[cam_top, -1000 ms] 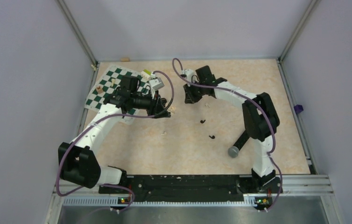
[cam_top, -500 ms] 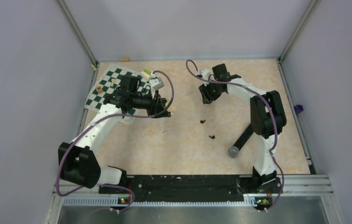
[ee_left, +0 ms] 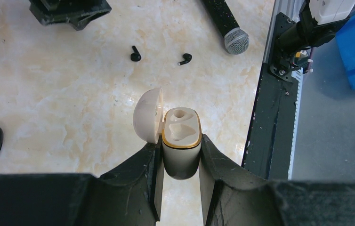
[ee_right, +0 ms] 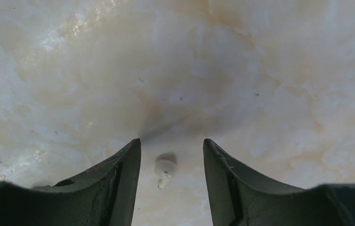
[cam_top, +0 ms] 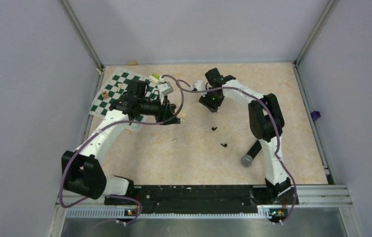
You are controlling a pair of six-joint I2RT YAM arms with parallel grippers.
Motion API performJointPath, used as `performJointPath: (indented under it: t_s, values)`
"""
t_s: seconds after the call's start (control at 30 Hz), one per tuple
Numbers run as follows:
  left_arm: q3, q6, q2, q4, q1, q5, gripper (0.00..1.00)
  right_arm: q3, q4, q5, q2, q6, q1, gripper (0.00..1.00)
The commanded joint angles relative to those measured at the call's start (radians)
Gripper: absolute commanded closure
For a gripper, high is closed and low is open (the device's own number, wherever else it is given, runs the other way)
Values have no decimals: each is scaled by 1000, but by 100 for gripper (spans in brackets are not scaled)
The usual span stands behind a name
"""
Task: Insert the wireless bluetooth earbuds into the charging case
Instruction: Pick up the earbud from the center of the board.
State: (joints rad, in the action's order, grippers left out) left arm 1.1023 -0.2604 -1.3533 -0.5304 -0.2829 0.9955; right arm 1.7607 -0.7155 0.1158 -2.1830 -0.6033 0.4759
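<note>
Currently the step in hand is the pick-up of an earbud. The left end effector (ee_left: 180, 141) is clamped on the cream-white charging case (ee_left: 181, 153). Its lid is swung back on the case's left side in the left wrist view, and both sockets are empty. The sockets face out past the fingertips, and their row runs in line with the fingers.

The right end effector (ee_right: 171, 141) stands with jaws apart and nothing held. It straddles a small white earbud (ee_right: 165, 169) on the counter (ee_right: 260, 70), right of the case and farther from the arm bases. The earbud's long axis lies along the gap, stem toward the palm.

In my judgement the next move calls for lowering, closing across the head, then carrying it to a socket stem-first.

Two black earbuds (ee_left: 135, 55) lie loose right of the case, nearer the bases.
</note>
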Motion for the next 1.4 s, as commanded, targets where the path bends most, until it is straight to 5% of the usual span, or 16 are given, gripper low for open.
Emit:
performJointPath:
  t_s: [0.0,0.3,0.67,0.93,1.37]
  values:
    - [6,-2,0,35,-4,8,100,131,-154,-96,-87,-43,39,49]
    - [4,-2,-1,36,-4,14,100,260,-283,-226,-204,-36,57,49]
    - [1,-2,-4,38,-4,16,100,283,-400,-190,-233,-31,56,51]
    - [3,0,-2,40,-4,11,100,286,-382,-154,-243,-41,58,58]
    - [2,-2,-5,39,-3,9,100,275,-315,-136,-212,-101,56,50]
